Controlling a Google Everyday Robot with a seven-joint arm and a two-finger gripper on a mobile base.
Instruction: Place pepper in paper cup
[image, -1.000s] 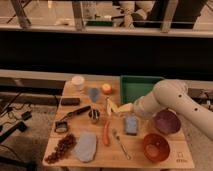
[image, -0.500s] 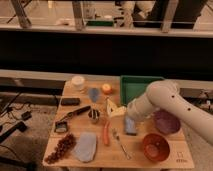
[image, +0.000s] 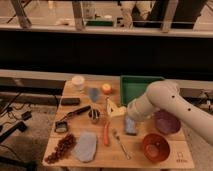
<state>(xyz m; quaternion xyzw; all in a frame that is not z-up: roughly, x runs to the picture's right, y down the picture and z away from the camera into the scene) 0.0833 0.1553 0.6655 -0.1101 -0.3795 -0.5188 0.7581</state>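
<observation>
Arm swung left; gripper (image: 116, 111) reached frame centre, near pepper (image: 106, 134); open or closed, cannot tell. Pepper lay on table (image: 100, 159), lower centre; paper cup (image: 77, 81) upper left. Pickup pending.

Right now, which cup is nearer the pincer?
The small dark metal cup; the pincer is near it. The white paper cup stands far back.

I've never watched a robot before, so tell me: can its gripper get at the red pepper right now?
Probably yes. The gripper hangs over the table, just beyond the pepper and to its right in the picture. The pepper lies uncovered. A small dark cup stands near it, but apart.
</observation>
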